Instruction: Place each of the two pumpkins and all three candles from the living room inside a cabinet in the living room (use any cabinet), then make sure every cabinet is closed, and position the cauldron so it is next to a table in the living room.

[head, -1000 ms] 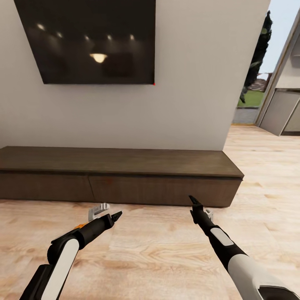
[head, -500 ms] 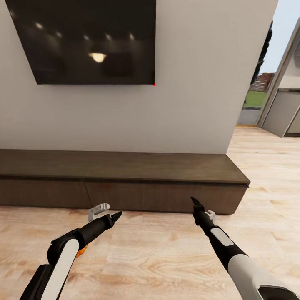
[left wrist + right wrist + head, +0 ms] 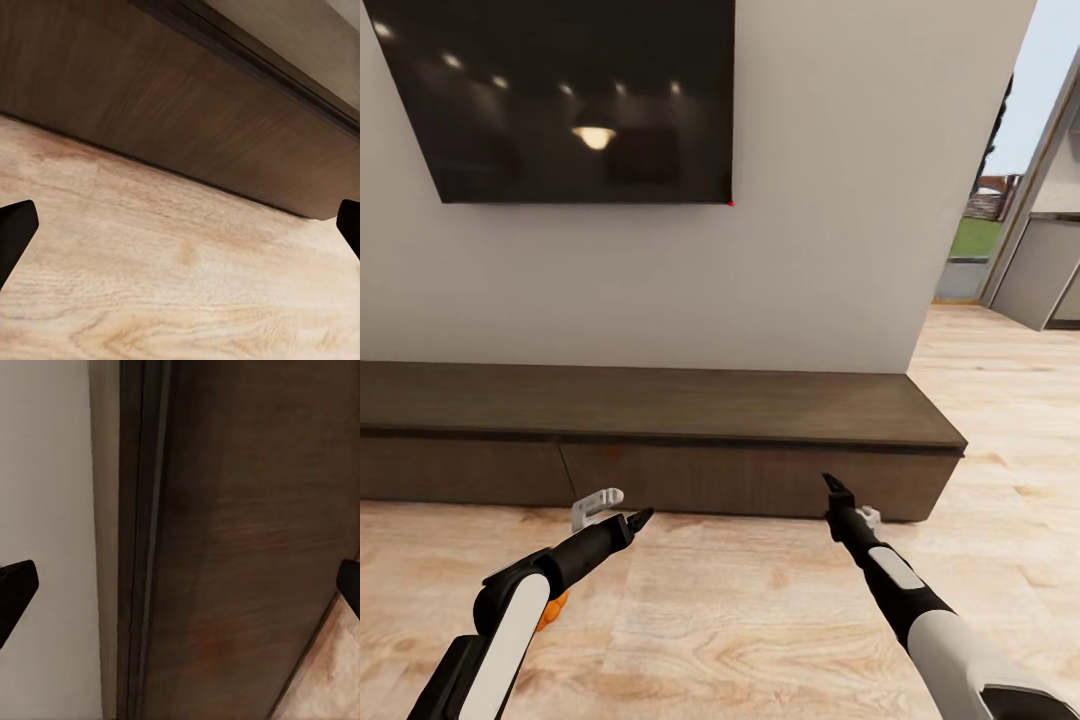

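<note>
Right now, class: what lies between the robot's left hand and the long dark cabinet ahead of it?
Only bare wood floor lies between the left hand and the cabinet; the left wrist view shows it best.

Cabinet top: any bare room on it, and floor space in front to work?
The cabinet top is bare along its length below the TV. The floor between both arms is free; a pumpkin crowds the left arm's side.

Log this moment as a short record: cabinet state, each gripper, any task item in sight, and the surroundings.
cabinet: long low dark-brown unit against the wall, drawer fronts shut
left gripper: open, empty, over the floor before the cabinet
right gripper: open, empty, pointed at the cabinet front
pumpkin: orange patch on the floor, mostly hidden under the left arm
surroundings: dark TV on the wall, wood floor
</note>
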Available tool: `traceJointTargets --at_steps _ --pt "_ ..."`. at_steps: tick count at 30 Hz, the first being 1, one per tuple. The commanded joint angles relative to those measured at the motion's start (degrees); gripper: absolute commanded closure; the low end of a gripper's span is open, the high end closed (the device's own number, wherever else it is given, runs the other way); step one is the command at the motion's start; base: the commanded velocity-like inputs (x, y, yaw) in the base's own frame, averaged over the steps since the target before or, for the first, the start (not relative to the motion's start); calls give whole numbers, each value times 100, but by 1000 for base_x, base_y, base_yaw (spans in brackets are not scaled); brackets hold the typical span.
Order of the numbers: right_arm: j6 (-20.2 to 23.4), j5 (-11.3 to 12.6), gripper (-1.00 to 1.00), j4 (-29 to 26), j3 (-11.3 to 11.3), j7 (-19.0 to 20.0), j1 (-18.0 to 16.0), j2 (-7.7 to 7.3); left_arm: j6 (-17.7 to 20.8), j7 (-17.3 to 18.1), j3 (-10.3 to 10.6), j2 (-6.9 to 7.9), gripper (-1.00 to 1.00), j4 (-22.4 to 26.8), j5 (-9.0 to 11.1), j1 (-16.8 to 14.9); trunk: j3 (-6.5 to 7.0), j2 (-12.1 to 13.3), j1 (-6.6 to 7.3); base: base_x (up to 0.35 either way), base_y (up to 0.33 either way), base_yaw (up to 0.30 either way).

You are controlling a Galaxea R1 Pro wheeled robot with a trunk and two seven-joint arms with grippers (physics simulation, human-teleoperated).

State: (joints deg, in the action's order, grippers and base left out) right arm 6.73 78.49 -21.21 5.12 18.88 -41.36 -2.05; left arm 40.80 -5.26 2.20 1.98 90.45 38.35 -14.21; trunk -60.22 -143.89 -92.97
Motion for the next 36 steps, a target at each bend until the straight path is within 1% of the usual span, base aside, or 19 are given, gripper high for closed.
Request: traceJointTargets --at_steps 1,6,28,36 --pt "59 84 -100 3 56 20 -3 2 16 -55 8 4 -100 5 60 -3 -5 -2 1 7 0 0" --pt "80 133 -100 -11 93 27 -3 2 16 -49 8 4 -100 6 65 -3 -5 -2 1 106 0 0" --pt "83 131 -100 -15 109 20 -3 -2 16 -46 8 4 -100 -1 59 1 -5 -2 1 91 0 0" --pt "83 128 -100 -15 112 19 -3 -13 21 -46 8 4 -100 -1 56 69 -5 -2 1 98 0 0"
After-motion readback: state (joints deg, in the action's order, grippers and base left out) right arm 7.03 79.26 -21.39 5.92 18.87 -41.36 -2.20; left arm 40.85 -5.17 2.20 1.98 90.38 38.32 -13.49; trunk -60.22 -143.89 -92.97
